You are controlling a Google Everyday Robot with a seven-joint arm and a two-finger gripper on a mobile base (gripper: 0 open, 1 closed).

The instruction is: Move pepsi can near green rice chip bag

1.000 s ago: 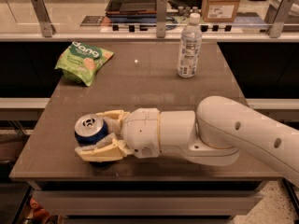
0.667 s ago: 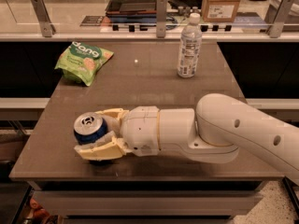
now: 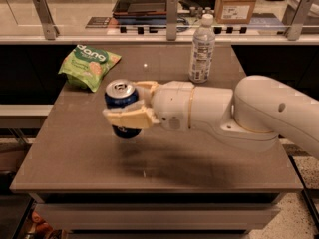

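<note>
The pepsi can [image 3: 120, 98] is dark blue with a silver top and stands upright between my cream fingers [image 3: 130, 118]. My gripper [image 3: 125, 103] is shut on it and holds it above the brown table [image 3: 75, 158], left of centre. The green rice chip bag [image 3: 88, 65] lies flat at the table's back left, white "dang" lettering facing up. The can is in front of and slightly right of the bag, a short gap apart. My white arm reaches in from the right.
A clear plastic water bottle [image 3: 202, 49] stands upright at the table's back centre-right. A counter with a cardboard box [image 3: 237, 3] and a dark tray [image 3: 144, 1] runs behind the table. The table's front edge is near the bottom.
The can has been lifted off the table's front left and carried up and back toward the chip bag, still in my gripper.
</note>
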